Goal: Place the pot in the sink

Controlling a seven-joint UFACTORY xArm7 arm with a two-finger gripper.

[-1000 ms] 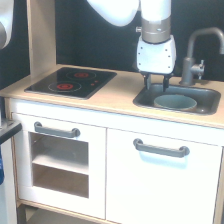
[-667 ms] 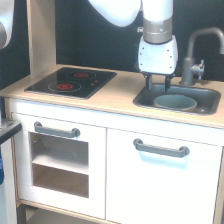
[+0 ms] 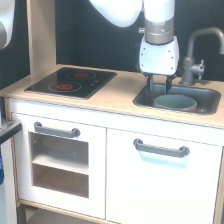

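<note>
My claw (image 3: 159,83) hangs at the sink's (image 3: 210,107) 9 o'clock end, fingers spread and empty, tips just above the basin rim. The pot (image 3: 175,102) sits inside the sink, resting on its floor, at about 4 o'clock from my claw and just beside it. I judge the placing done; the pot is round, so no axis matters, and straight up looks free.

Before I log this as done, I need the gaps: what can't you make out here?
- Gripper: blurred, dark fingers against the sink wall; open or shut unclear.
- Pot: inside too blurred to read; base hidden by the sink's front wall.
- Faucet: spout cut off by the exterior view's right edge.
</note>
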